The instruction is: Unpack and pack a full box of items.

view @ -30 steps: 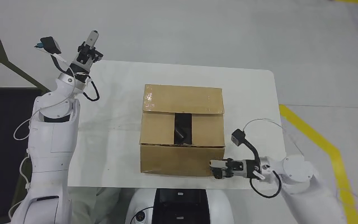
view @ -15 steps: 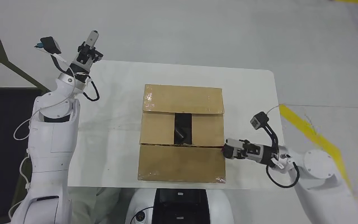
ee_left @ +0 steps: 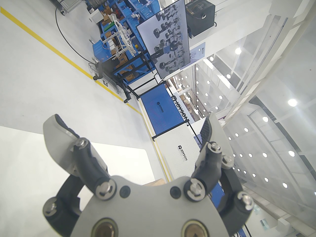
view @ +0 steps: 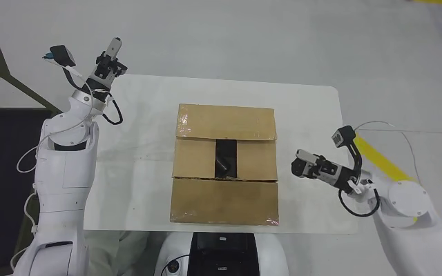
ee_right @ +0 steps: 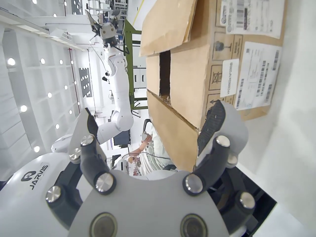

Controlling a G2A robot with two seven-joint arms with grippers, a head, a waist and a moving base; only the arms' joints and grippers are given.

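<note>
A brown cardboard box (view: 224, 200) stands in the middle of the white table (view: 138, 172). Its top flaps lie nearly shut, and a dark item (view: 224, 163) shows through the narrow gap between them. My right gripper (view: 298, 167) hovers just off the box's right side, open and holding nothing. In the right wrist view the right gripper (ee_right: 150, 119) faces the box (ee_right: 187, 80) at its corner, one fingertip (ee_right: 214, 117) close to the labelled side wall. My left gripper (view: 114, 47) is raised beyond the table's far left corner; in its own view the left gripper (ee_left: 133, 127) is open and empty.
Bare table surface lies on both sides of the box, with more room on the left. A yellow floor line (view: 387, 165) runs past the table's right edge. Paper labels (ee_right: 254, 75) cover the box's right wall.
My right gripper has drawn back from the box's near right corner and moved right and farther along the box's side. The near flap now lies flatter. The left arm has kept still.
</note>
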